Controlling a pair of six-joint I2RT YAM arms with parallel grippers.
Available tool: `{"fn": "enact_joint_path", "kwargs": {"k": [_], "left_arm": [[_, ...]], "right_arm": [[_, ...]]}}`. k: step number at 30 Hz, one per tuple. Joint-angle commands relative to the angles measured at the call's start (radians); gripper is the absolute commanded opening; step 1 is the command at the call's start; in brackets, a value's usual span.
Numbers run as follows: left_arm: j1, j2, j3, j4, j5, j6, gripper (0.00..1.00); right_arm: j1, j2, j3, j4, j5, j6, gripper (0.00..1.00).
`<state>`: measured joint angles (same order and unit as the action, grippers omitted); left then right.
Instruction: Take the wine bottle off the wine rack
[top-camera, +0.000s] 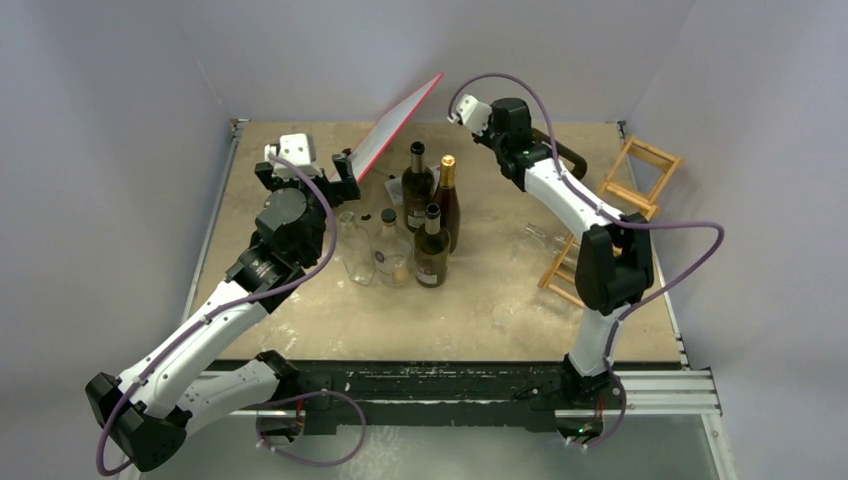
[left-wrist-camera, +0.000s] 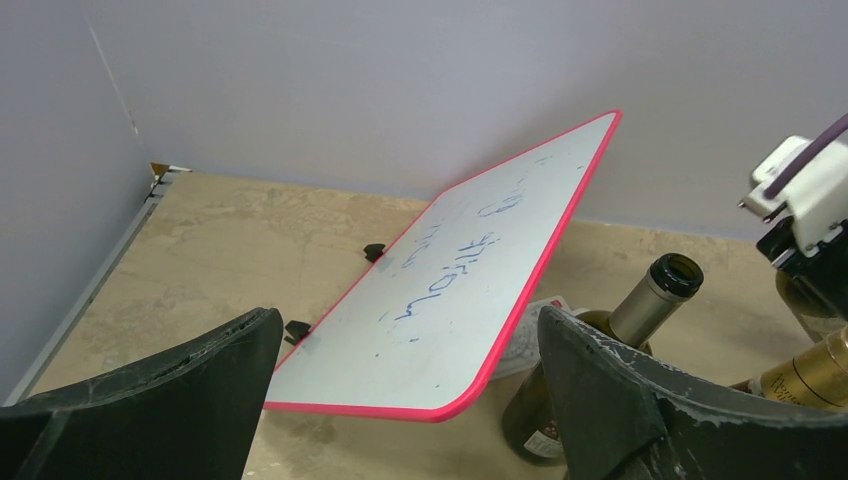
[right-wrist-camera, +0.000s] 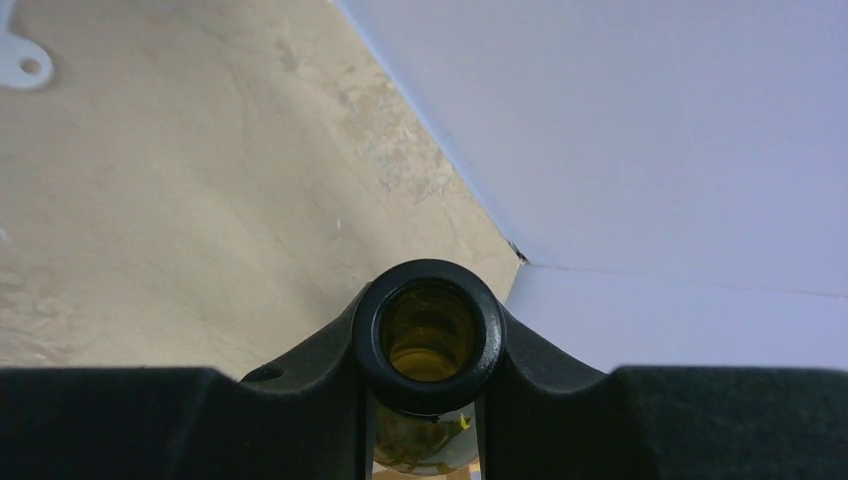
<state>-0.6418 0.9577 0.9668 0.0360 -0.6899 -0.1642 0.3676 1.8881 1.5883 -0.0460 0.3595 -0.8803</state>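
Observation:
My right gripper (top-camera: 510, 129) reaches to the back of the table and is shut on the neck of a green wine bottle (top-camera: 573, 160). In the right wrist view the bottle's open mouth (right-wrist-camera: 430, 335) sits clamped between the two black fingers (right-wrist-camera: 300, 400), and its body is hidden below. The wine rack (top-camera: 640, 175), a light wooden lattice, stands at the table's right edge just right of that gripper. My left gripper (top-camera: 345, 172) is open, with its jaws wide apart just before the near edge of a red-edged whiteboard (left-wrist-camera: 470, 280).
Several upright bottles cluster mid-table: dark ones (top-camera: 418, 185), a gold-topped one (top-camera: 447, 200) and clear ones (top-camera: 355, 245). A clear bottle (top-camera: 538, 238) lies by the rack's lower part (top-camera: 562, 272). The tilted whiteboard (top-camera: 395, 125) leans at the back. Walls enclose the back and sides.

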Motion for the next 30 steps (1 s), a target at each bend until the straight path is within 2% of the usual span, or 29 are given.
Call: {"fn": "enact_joint_path", "kwargs": {"k": [1, 14, 20, 30], "left_arm": [[0.005, -0.002, 0.012, 0.029, 0.01, -0.007, 0.99], [0.005, 0.001, 0.013, 0.028, 0.015, -0.01, 0.99], [0.005, 0.002, 0.018, 0.021, 0.023, -0.014, 0.99], [0.005, 0.003, 0.016, 0.021, 0.021, -0.011, 0.99]], "right_arm": [[-0.007, -0.145, 0.0, 0.105, -0.088, 0.059, 0.0], [-0.018, -0.326, -0.093, 0.162, -0.393, 0.392, 0.0], [-0.038, -0.368, -0.145, 0.251, -0.508, 0.52, 0.0], [-0.038, -0.348, -0.298, 0.577, -0.575, 0.7, 0.0]]}}
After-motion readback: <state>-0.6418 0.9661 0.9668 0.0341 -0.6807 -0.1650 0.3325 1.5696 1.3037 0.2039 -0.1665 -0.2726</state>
